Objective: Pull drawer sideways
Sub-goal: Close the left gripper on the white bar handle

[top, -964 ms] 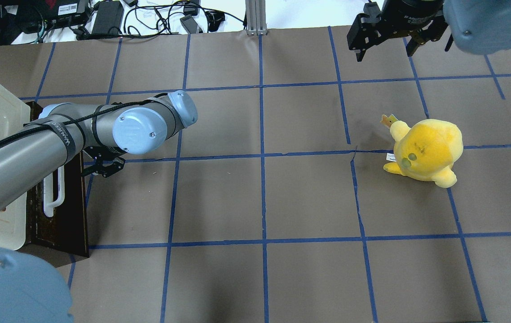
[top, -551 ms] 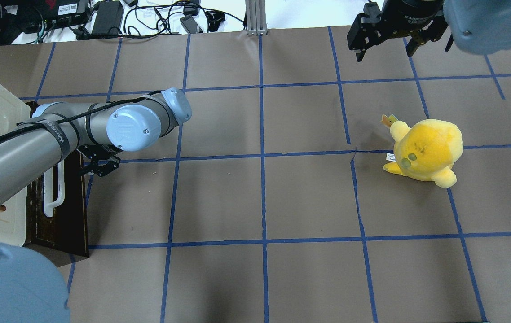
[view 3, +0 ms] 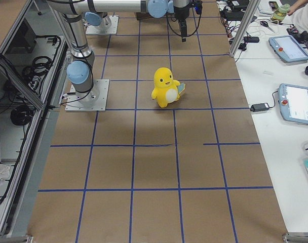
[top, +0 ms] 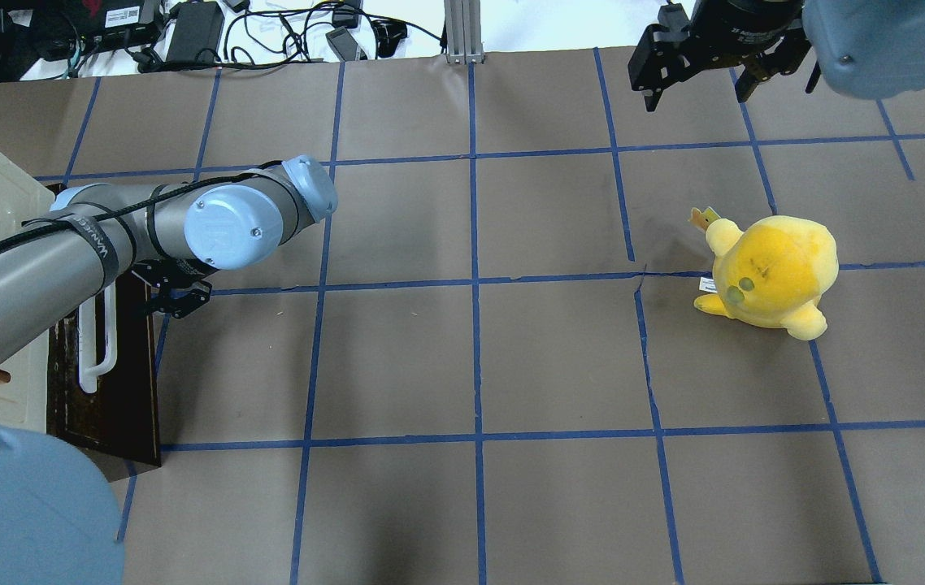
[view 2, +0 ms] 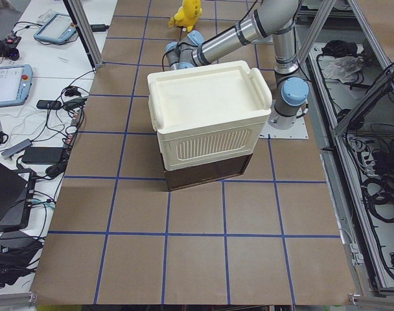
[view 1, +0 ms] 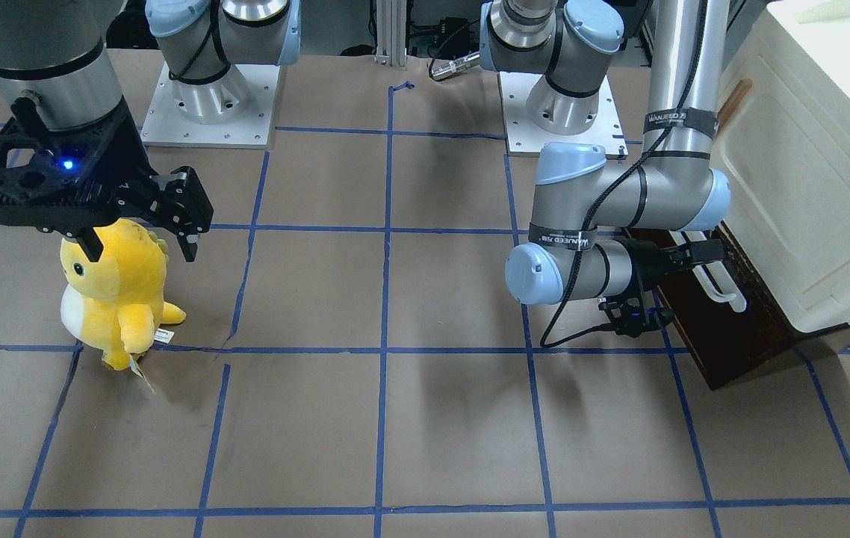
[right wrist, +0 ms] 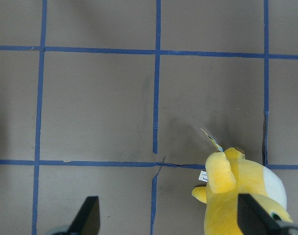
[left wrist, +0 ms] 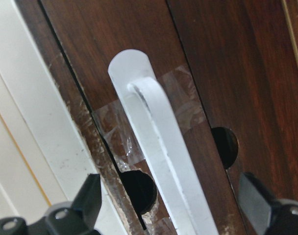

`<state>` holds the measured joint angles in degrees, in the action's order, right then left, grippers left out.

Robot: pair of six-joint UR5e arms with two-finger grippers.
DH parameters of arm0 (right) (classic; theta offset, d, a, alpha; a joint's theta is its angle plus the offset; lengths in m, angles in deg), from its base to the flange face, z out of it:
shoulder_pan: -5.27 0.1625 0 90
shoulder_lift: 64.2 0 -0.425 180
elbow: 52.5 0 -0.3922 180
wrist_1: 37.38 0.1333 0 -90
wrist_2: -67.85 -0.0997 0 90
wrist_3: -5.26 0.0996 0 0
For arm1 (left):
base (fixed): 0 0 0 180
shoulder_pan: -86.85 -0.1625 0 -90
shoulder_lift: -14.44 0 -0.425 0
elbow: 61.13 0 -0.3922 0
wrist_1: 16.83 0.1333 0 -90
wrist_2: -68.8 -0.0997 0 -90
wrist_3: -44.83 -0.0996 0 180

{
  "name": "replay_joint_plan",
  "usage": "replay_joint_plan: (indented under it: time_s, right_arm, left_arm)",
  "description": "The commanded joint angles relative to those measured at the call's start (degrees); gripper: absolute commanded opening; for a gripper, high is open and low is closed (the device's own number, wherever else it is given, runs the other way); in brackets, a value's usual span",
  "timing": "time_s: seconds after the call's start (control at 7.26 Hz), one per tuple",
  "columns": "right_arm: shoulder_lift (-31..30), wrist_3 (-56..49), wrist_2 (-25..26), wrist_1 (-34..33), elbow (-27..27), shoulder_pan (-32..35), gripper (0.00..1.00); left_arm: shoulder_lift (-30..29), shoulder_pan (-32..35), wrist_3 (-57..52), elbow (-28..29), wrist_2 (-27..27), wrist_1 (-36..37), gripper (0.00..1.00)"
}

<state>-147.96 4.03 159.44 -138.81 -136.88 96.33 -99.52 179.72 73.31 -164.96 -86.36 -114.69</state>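
Jaws of the left gripper (left wrist: 171, 198) stood spread wide, and the long white bar handle (left wrist: 159, 142) ran up between them, touching neither. Just behind the handle lay the scuffed, taped front of the shallow dark brown wooden drawer (left wrist: 222, 63), set under the boxy cream-white plastic cabinet (view 1: 806, 187) off one jaw's side. Well apart, the right gripper (right wrist: 169, 215) hung over the brown paper-covered table (right wrist: 100, 107), jaws likewise spread, with a yellow plush toy (right wrist: 237, 196) below one finger
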Motion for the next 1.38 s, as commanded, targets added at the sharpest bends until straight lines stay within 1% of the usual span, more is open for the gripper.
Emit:
replay_joint_plan:
  time_s: [0.0, 0.14, 0.28, 0.41, 0.55, 0.83, 0.96, 1.1, 1.24]
  right_arm:
    - [0.00, 0.00, 0.00, 0.00, 0.00, 0.00, 1.00]
    - [0.00, 0.00, 0.00, 0.00, 0.00, 0.00, 1.00]
    - [0.00, 0.00, 0.00, 0.00, 0.00, 0.00, 1.00]
    - [0.00, 0.00, 0.00, 0.00, 0.00, 0.00, 1.00]
    - [0.00, 0.00, 0.00, 0.00, 0.00, 0.00, 1.00]
    - [0.00, 0.00, 0.00, 0.00, 0.00, 0.00, 1.00]
    - [0.00, 0.00, 0.00, 0.00, 0.00, 0.00, 1.00]
    - [0.00, 0.00, 0.00, 0.00, 0.00, 0.00, 1.00]
    - [0.00, 0.00, 0.00, 0.00, 0.00, 0.00, 1.00]
  left_arm:
    - [-0.20, -0.05, -0.27, -0.06, 0.12, -0.13, 0.89]
    - [-0.20, -0.05, -0.27, -0.49, 0.39, -0.13, 0.69]
    - [-0.29, -0.05, -0.27, -0.59, 0.39, -0.13, 0.53]
    - [-0.38, -0.05, -0.27, -0.59, 0.48, -0.13, 0.45]
    - [-0.38, -0.05, -0.27, -0.67, 0.48, -0.13, 0.41]
    - [-0.47, 0.03, -0.27, -0.50, 0.39, -0.13, 0.39]
    - [-0.55, 0.12, -0.27, -0.50, 0.39, -0.13, 0.34]
    - [-0.64, 0.12, -0.18, -0.50, 0.39, -0.13, 0.27]
    - [-0.99, 0.30, 0.17, -0.41, 0.39, -0.04, 0.27]
